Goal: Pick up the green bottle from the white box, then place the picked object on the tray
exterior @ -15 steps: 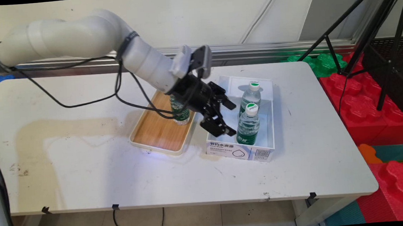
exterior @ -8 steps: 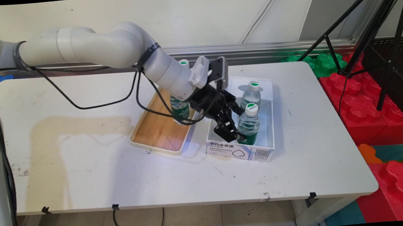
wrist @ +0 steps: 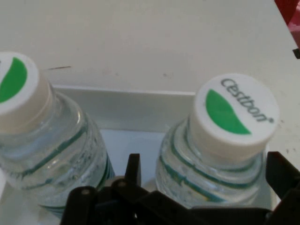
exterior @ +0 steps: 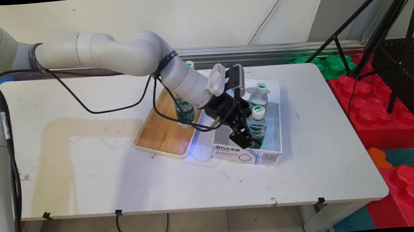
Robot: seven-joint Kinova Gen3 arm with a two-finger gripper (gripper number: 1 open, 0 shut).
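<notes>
Now the black two-finger gripper (exterior: 246, 133) is lowered inside the white cardboard box (exterior: 248, 156), jaws spread wide around the nearer clear green-labelled water bottle (exterior: 256, 126), nothing clamped yet; closing on it appears the move called for.

In the main view the claw (exterior: 246, 137) covers the lower left side of the near bottle (exterior: 257, 125) in the white box (exterior: 264, 155), so we cannot see where its far finger sits. The arm hides the shoulder of the bottle on the tray (exterior: 185, 112). In the hand view the left bottle (wrist: 44, 140) is cut off by the picture's left edge, the claw's linkage hides the base of the right bottle (wrist: 220, 154), and the right finger (wrist: 281, 173) runs off the edge.
</notes>
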